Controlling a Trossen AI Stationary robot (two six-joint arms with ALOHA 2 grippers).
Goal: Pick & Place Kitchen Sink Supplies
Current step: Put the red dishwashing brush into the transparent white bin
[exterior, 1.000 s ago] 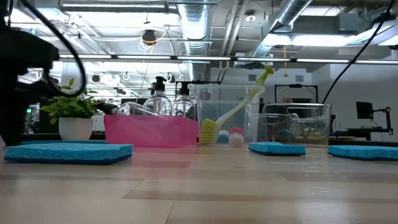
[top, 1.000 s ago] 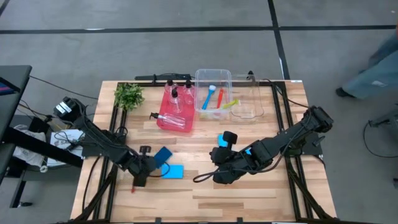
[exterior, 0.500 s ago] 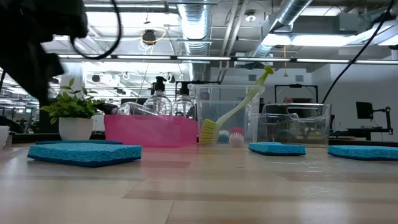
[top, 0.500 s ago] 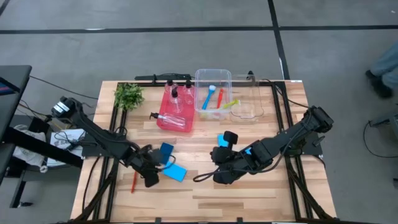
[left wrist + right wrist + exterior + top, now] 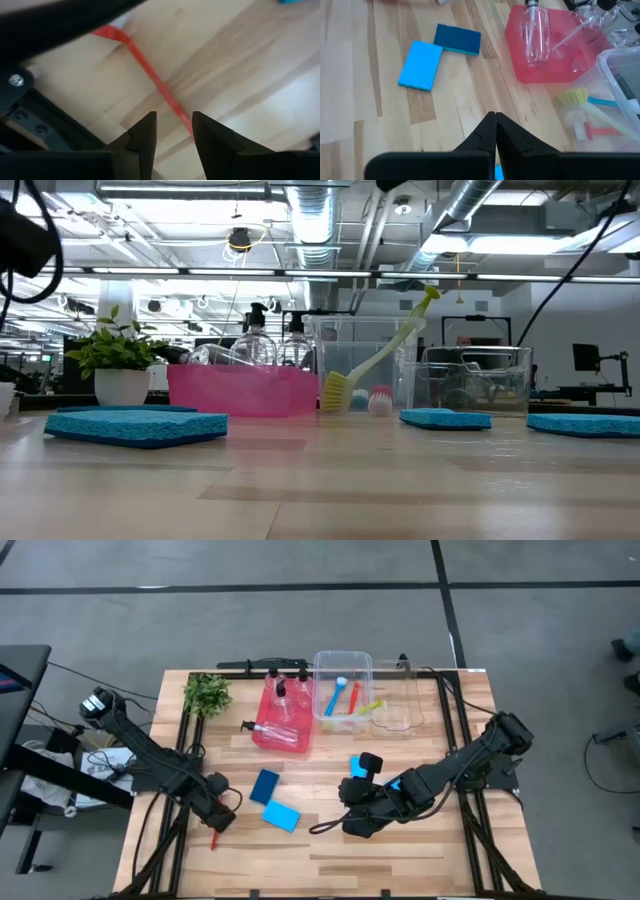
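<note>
A slim red brush [image 5: 213, 837] lies flat on the table near its left front corner; its handle [image 5: 150, 75] also shows in the left wrist view. My left gripper [image 5: 216, 814] hangs above it, pointing down, open [image 5: 173, 131] and holding nothing. A dark blue sponge [image 5: 264, 785] and a light blue sponge [image 5: 281, 816] lie flat just right of it. My right gripper [image 5: 347, 792] hovers shut [image 5: 495, 125] over the table's middle, clear of another blue sponge [image 5: 358, 768].
At the back stand a pink tray [image 5: 282, 718] with clear bottles, a clear bin [image 5: 343, 690] holding blue, red and yellow-green brushes, a second clear bin [image 5: 400, 708] and a small plant [image 5: 207, 693]. A further sponge [image 5: 398, 783] is partly hidden under my right arm.
My left gripper has risen, rolled about its own axis and drawn back toward the table's left edge, staying open. The light blue sponge has turned askew on the table and the dark blue one has shifted slightly. My right arm kept still.
</note>
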